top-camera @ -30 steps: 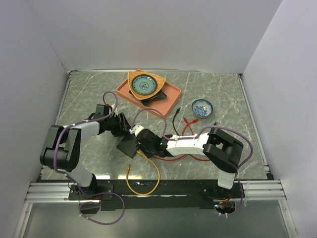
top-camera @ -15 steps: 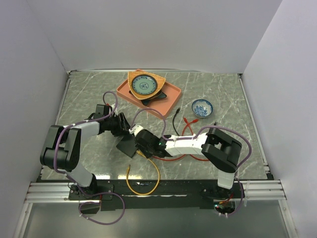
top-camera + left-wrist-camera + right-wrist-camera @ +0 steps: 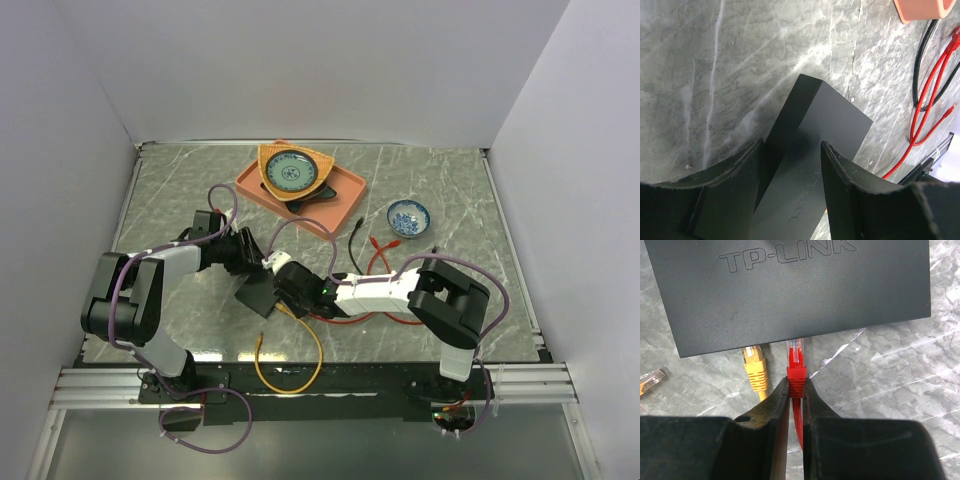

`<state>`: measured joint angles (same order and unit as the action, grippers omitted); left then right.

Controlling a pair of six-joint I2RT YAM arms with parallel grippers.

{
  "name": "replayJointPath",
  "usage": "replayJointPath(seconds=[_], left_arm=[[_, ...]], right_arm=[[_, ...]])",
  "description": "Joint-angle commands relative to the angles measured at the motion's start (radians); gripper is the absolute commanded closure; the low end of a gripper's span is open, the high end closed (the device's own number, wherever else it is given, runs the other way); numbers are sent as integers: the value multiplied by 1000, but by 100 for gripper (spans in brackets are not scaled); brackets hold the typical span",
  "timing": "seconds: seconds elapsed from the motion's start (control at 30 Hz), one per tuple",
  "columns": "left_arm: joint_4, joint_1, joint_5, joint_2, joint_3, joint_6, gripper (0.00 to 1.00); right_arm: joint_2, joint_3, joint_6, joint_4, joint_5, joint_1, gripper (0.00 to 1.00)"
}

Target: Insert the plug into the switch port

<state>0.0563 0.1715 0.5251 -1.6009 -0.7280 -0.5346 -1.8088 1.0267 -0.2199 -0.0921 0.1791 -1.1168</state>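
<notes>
The switch is a flat black box (image 3: 790, 295) marked TP-LINK, lying on the marble table (image 3: 256, 294). Its ports face my right gripper and sit hidden under the box's near edge. My right gripper (image 3: 796, 385) is shut on the red plug (image 3: 796, 371). The plug's clear tip meets that edge, just right of a yellow plug (image 3: 755, 370) seated in the box. My left gripper (image 3: 792, 145) is part open at the far end of the box (image 3: 815, 130), one finger on its narrow side face and the other on its broad face.
An orange tray (image 3: 345, 190) with a wicker dish (image 3: 292, 172) stands at the back. A small blue bowl (image 3: 408, 217) sits right of it. Red cable loops (image 3: 375, 265) and a black cable (image 3: 920, 65) lie beside my right arm. A yellow cable (image 3: 290, 375) hangs over the front edge.
</notes>
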Motion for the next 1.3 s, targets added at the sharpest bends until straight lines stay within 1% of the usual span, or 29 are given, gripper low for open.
replayJointPath(seconds=[0.0,0.4,0.6,0.77,1.0,1.07,1.27], left_arm=[[5,22,29,-11,-4,7,45],[-7,29,47,-22,-1,4,45],[-9,37,52,-30,-4,1,45],[-9,43,52,-47,-7,5,45],[-9,48,55,-54,-4,8,46],[-4,51,56,-60,-4,10,48],[0,54,46,-62,-5,10,48]], right_arm=[[-10,56,-3,74,22,2,100],[-34,44,57,143,-23,2,100],[-44,58,85,144,10,2,100],[-57,76,91,124,74,2,100],[-76,105,62,100,92,5,100],[-84,110,36,97,89,3,100],[-95,141,-41,63,99,11,100]])
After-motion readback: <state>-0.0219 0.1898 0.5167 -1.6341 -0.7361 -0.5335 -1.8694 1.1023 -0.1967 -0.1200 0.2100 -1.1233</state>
